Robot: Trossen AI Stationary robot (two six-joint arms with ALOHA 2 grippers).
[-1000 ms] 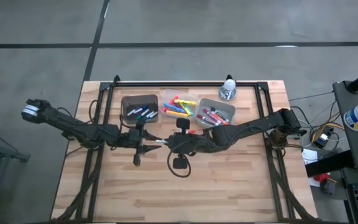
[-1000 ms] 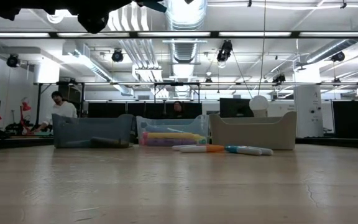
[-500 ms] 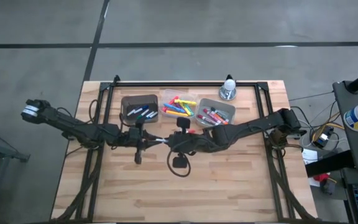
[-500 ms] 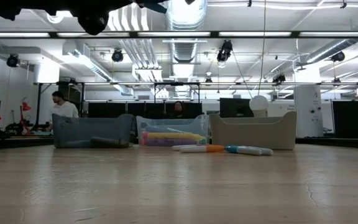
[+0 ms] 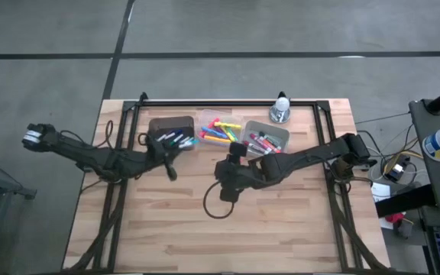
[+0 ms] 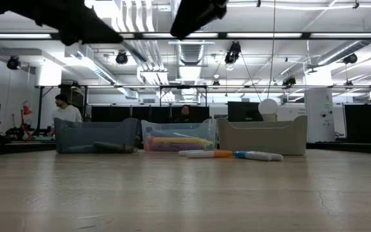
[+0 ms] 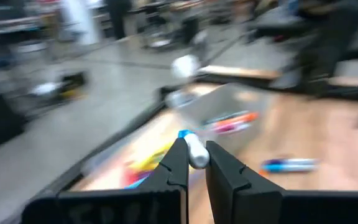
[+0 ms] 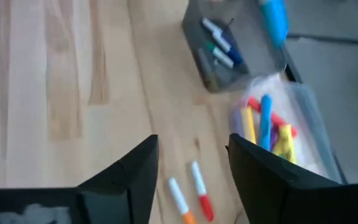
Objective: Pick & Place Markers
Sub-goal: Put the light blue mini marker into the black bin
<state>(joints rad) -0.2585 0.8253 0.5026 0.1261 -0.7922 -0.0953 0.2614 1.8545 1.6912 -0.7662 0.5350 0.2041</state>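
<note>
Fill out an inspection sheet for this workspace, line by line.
Surface: wooden table.
Job's things: markers in the dark bin, clear bin and grey bin; several loose markers lie on the wood.
Clutter: small white-topped object at the back edge.
Grippers: left gripper, jaws shut on a blue-capped marker, at the dark bin; right gripper, jaws open and empty, mid-table.
Cables: black cable loop hanging from the right arm.
Surroundings: person beyond the table.
</note>
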